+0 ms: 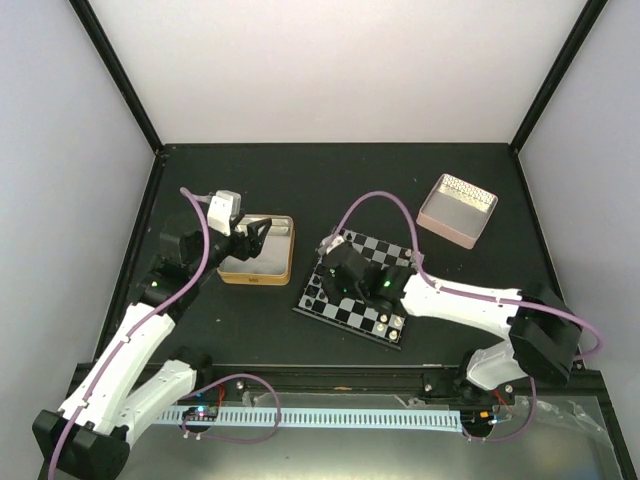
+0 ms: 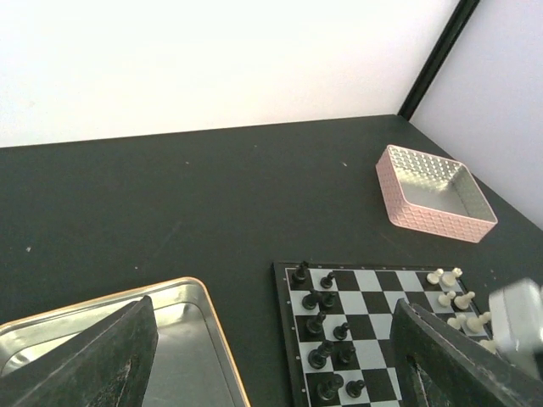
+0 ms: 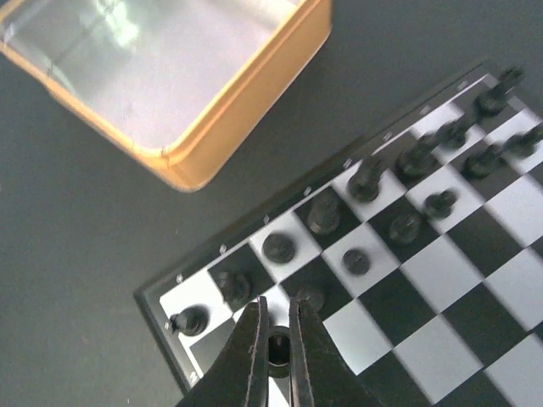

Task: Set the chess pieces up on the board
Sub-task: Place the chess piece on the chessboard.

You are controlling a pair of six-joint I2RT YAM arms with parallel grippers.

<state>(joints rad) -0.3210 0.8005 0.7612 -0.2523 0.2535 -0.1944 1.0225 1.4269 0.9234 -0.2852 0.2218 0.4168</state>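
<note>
Board (image 1: 345, 312) rests on black table (image 1: 300, 185), white walls (image 1: 330, 70).

Non-task items: tin, pink box, table and surround.

Gold-rimmed tin (image 1: 250, 278) sits left of centre in the top view, lid off, bare silvery floor showing, rounded corners. Pink box (image 1: 445, 222) is in the upper right, well apart from the tin, turned at an angle to the table edges, with open top, studded outer walls and a shiny lining. Small cream pieces (image 2: 458, 298) stand upright in a tight cluster at the lower right of the left wrist view. Matte black table (image 1: 250, 175), white walls behind, black frame posts (image 1: 115, 70) in the corners. Pale slotted strip (image 1: 330, 415) runs along the bottom edge.
</note>
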